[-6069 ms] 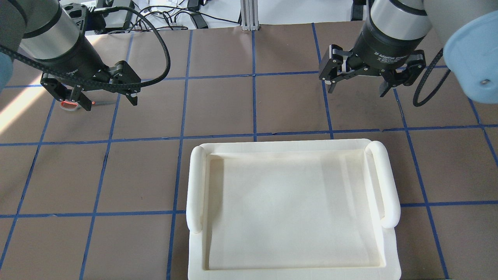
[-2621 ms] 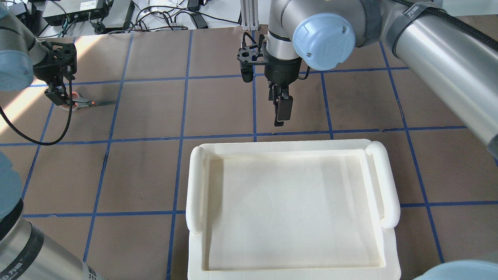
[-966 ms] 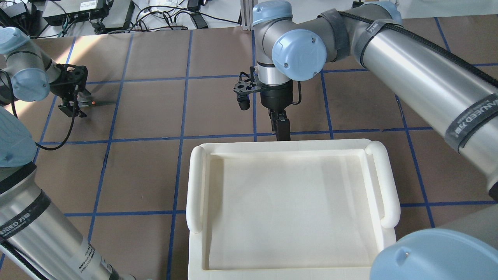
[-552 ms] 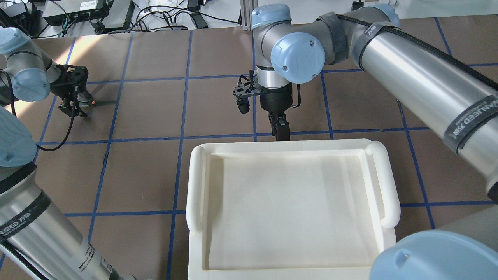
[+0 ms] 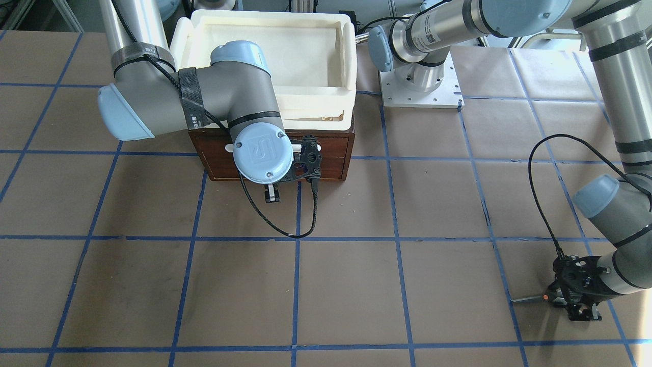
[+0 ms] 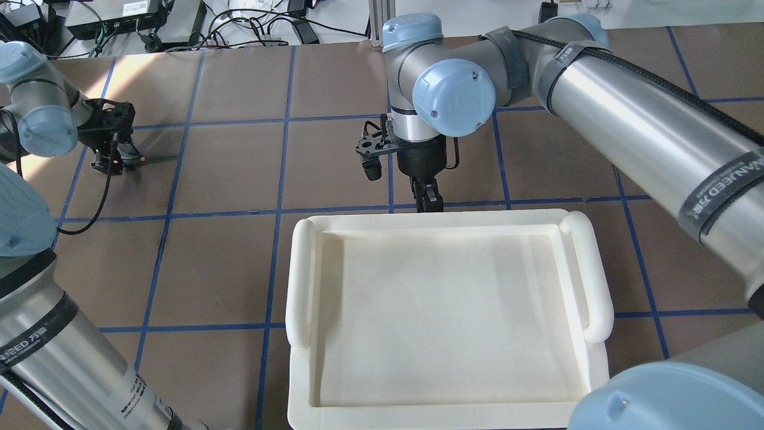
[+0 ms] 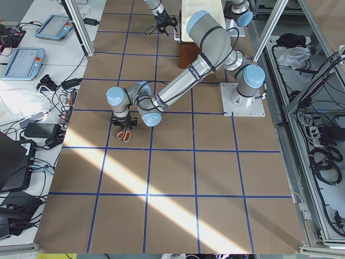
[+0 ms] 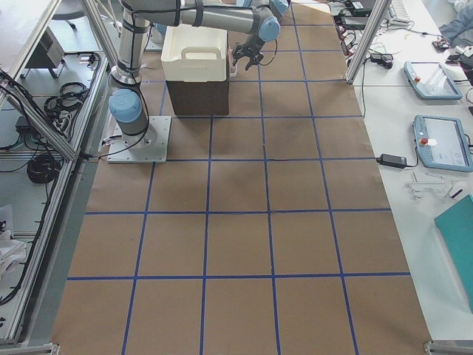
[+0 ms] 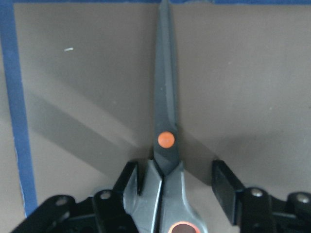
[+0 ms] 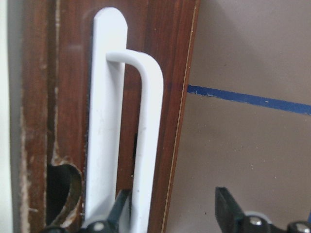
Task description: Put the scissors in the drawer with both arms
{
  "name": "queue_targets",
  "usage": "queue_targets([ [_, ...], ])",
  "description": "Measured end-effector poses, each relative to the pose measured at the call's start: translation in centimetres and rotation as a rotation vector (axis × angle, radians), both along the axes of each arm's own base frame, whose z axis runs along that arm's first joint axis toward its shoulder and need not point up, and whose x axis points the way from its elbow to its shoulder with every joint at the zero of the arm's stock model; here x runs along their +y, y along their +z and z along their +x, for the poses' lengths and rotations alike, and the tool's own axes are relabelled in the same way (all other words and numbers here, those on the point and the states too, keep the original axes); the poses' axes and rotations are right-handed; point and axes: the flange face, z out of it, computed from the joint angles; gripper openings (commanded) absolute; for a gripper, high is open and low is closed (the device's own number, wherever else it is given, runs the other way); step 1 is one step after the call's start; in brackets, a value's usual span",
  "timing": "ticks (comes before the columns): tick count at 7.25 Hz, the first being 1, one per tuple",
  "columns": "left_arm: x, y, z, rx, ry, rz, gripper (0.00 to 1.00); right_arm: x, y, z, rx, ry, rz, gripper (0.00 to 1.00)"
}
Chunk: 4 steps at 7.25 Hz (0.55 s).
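Observation:
The scissors lie flat on the brown table, blades pointing away from my left gripper. It is open, with one finger on each side of the neck below the orange pivot dot. In the overhead view the scissors and left gripper are at the far left. The dark wooden drawer sits under the cream tray. My right gripper is open around the lower end of the drawer's white bar handle. It also shows in the front-facing view.
The cream-white tray rests on top of the drawer box. The left arm's metal base plate stands beside the box. Cables and electronics lie past the table's far edge.
My right gripper has come down to the drawer front. The tray's far edge has shifted a little toward it. My left gripper stays at the scissors.

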Motion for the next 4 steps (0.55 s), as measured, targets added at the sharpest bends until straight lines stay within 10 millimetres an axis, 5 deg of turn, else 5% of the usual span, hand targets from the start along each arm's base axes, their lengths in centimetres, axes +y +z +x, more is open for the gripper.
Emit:
queue_targets([
  [4,-0.1,1.6,-0.4,-0.032,-0.030,-0.011,0.00,-1.0,0.3,0.1,-0.013,0.037,-0.052,0.44],
])
